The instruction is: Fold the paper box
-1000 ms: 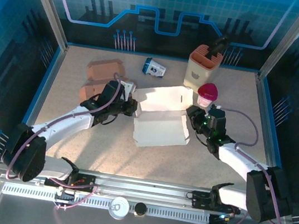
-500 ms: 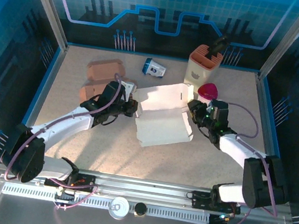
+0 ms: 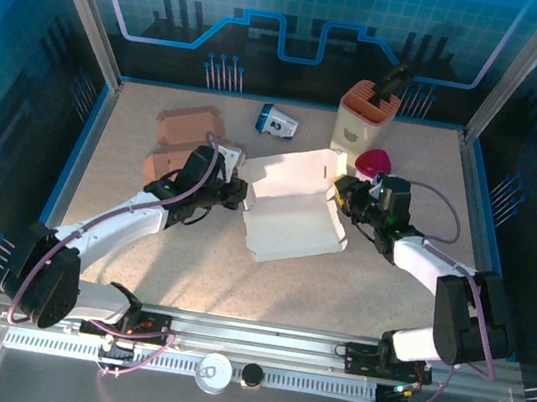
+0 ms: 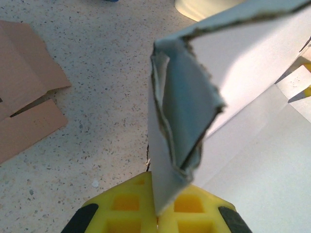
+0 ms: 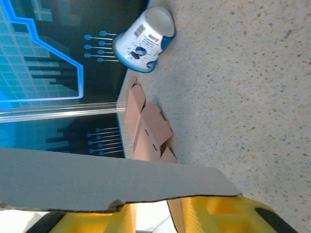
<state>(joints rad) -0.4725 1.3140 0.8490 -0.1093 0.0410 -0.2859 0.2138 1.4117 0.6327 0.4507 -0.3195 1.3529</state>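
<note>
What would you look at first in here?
A big white paper box sits half-folded in the middle of the table, with one wall standing up. The left gripper pinches its left flap, and the right gripper is at its right side. Brown cardboard pieces lie to its left.

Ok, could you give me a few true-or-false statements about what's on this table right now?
1. The left gripper is shut on an edge of the white paper box. True.
2. The white paper box is already folded closed. False: it lies open, with one panel raised.
3. The brown cardboard pieces lie on the right arm's side. False: they lie on the left arm's side.
4. The blue-and-white tub lies on its side. True.
</note>
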